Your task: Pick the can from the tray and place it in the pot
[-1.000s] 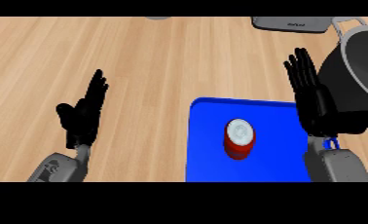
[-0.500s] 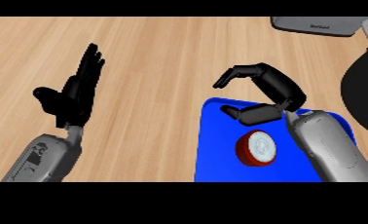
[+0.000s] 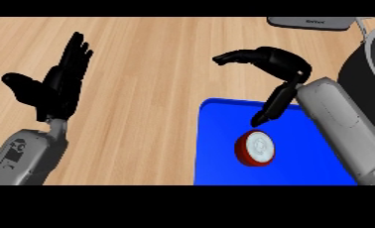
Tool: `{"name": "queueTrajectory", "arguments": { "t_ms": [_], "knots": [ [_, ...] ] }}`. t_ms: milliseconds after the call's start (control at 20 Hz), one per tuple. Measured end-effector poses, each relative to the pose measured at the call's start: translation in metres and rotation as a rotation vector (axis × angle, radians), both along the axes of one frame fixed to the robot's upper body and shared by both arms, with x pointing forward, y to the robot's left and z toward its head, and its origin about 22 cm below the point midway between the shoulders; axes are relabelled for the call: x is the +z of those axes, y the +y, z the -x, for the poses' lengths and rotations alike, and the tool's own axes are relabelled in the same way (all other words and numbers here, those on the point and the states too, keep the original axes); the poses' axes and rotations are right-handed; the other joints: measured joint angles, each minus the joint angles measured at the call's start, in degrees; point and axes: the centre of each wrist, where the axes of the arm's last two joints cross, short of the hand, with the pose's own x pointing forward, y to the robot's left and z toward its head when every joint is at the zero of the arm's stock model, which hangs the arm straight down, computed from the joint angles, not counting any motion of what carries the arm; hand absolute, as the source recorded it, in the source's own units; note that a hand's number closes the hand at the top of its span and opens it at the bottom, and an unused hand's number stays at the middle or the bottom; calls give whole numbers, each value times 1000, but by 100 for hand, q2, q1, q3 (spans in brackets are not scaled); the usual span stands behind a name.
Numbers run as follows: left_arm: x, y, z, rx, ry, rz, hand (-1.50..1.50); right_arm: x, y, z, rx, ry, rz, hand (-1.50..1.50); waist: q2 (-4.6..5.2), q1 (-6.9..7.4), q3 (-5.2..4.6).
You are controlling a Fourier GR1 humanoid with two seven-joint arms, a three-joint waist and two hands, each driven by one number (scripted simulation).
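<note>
Wooden counter (image 3: 147, 48) fills the view. Blue tray (image 3: 219, 165) sits at lower right, partly covered by the right forearm. Dark pot (image 3: 364, 71) shows only as a rounded edge at the far right, beyond the tray. A flat grey item (image 3: 307, 22) lies at the top right and is not involved.

Left hand (image 3: 60, 84): at the left edge, spread flat, fingers up, resting, holding nothing.

Right hand (image 3: 282, 63): above the tray's far edge, fingers curled over forward and the thumb reaching down toward the can. Nothing is held in it. The thumb tip ends just beside the can's rim; contact cannot be confirmed.

Can (image 3: 255, 147): red with a white top, lying on its side on the tray.

Progress: early. The can is not yet grasped. The grasp, the lift, the carry right to the pot and the release all remain.
</note>
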Motion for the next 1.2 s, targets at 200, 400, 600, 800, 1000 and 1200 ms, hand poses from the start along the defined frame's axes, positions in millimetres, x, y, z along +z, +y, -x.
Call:
{"name": "queueTrajectory", "arguments": {
  "t_ms": [200, 400, 600, 800, 1000, 1200],
  "knots": [
    [2, 2, 2, 10, 7, 4, 0, 30, 13, -11, 88, -55, 163, -150, -30, -75, -7],
    [5, 3, 3, 19, 12, 8, 0, 52, 34, -6, 201, -140, 372, -150, -63, -134, -9],
    [9, 9, 4, 31, 15, 7, 0, 65, 59, 4, 301, -251, 539, -150, -77, -189, -11],
    [3, 12, 11, 42, 18, 10, 0, 64, 72, 17, 387, -332, 672, -150, -91, -251, -14],
    [8, 16, 11, 58, 21, 6, 0, 55, 75, 27, 445, -371, 749, -150, -101, -335, -14],
    [12, 18, 13, 65, 23, 8, 0, 41, 75, 31, 474, -384, 774, -150, -105, -371, -14]
  ]
}}
